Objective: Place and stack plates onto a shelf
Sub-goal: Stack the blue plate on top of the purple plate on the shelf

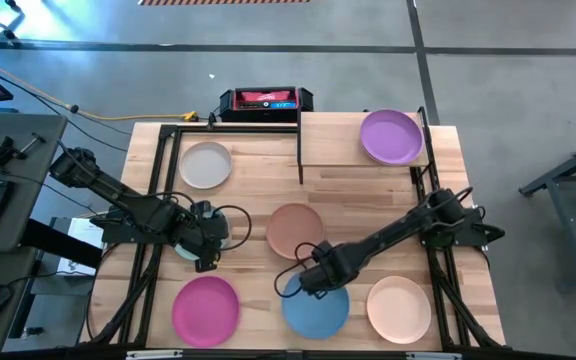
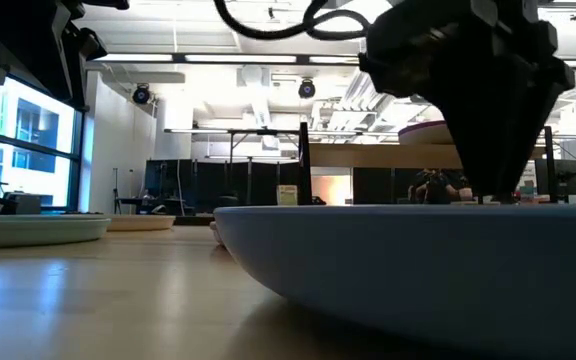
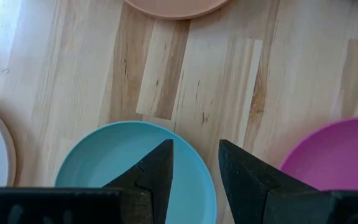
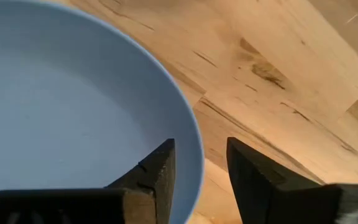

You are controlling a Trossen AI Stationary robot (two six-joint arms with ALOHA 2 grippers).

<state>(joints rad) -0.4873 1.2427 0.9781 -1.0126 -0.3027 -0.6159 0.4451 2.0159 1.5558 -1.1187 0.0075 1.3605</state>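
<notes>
In the high view my left gripper (image 1: 208, 243) hangs over the mint plate (image 1: 190, 243) at the table's left middle. In its wrist view the open left gripper (image 3: 196, 144) stands astride the mint plate's rim (image 3: 199, 163). My right gripper (image 1: 308, 280) is over the far-left rim of the blue plate (image 1: 318, 310). The open right gripper (image 4: 201, 142) has one finger over the blue plate's bowl and one outside the rim (image 4: 194, 134). The purple plate (image 1: 391, 136) lies on the shelf (image 1: 333, 145). My left gripper points down with one finger inside and one outside the mint plate's rim; the plate lies flat on the table, and neither finger touches it. My right gripper likewise straddles the blue plate's rim from above; whether it touches cannot be told.
A pale plate (image 1: 206, 165) lies far left and a terracotta plate (image 1: 295, 229) in the middle. Along the near edge are a pink plate (image 1: 206, 310) and a peach plate (image 1: 399, 308). A black and red box (image 1: 265, 101) sits past the far edge.
</notes>
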